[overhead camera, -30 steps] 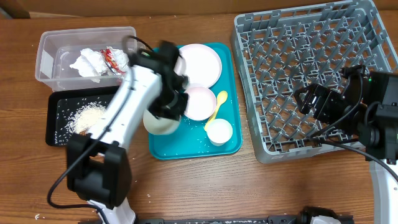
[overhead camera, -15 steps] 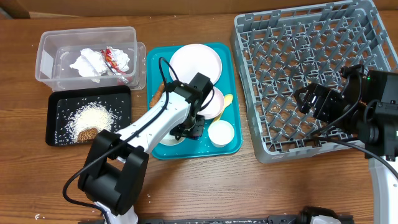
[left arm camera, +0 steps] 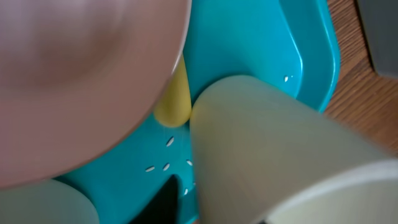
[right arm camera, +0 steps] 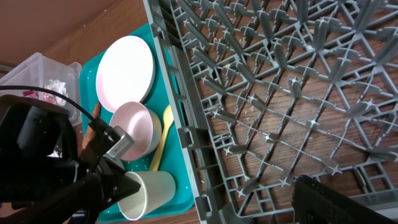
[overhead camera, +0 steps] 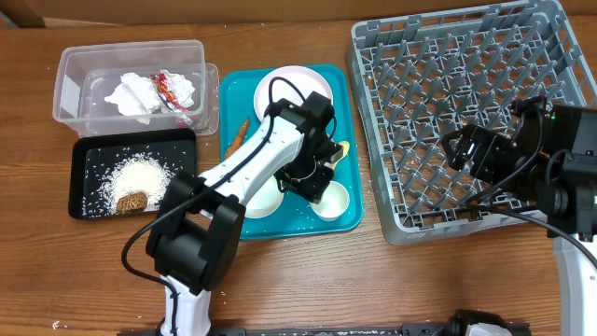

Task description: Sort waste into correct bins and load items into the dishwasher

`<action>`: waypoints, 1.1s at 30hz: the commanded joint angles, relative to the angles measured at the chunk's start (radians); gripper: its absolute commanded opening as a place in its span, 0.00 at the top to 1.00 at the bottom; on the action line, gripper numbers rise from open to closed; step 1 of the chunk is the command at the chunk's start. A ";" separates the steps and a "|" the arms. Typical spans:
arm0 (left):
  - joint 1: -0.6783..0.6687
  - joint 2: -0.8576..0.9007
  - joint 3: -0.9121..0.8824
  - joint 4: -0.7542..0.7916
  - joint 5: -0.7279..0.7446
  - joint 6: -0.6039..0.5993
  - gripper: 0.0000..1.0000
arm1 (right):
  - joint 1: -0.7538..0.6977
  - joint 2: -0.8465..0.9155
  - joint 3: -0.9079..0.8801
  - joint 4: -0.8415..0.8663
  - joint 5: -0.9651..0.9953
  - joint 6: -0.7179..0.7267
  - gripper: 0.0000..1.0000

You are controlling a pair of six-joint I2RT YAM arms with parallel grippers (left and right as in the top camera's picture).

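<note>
My left gripper hangs low over the teal tray, between a pinkish-white bowl and the small white cup. It looks open and holds nothing. The yellow spoon lies between bowl and cup. A second bowl sits front left on the tray, and the plate at its back. My right gripper hovers open and empty over the grey rack. The clear tub holds the napkin and wrapper. The black tray holds rice and a brown chunk.
An orange-brown stick lies at the teal tray's left edge, next to the tub. Loose rice grains are scattered on the teal tray floor. The rack stands right of the tray, its near wall close to the cup.
My left gripper set the bowl it carried down on the front left of the teal tray, let go, and moved right to the cup. The right arm has not moved.
</note>
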 commanded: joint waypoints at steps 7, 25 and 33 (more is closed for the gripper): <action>0.310 0.011 0.472 -0.323 0.690 0.124 0.96 | 0.003 0.023 0.016 0.093 -0.247 0.000 0.00; 0.397 0.011 0.472 -0.422 1.177 0.172 0.96 | 0.424 0.355 0.014 1.073 -0.766 0.185 0.22; 0.397 0.011 0.472 -0.433 1.110 0.172 0.65 | 0.383 0.352 0.015 1.083 -0.798 0.185 0.45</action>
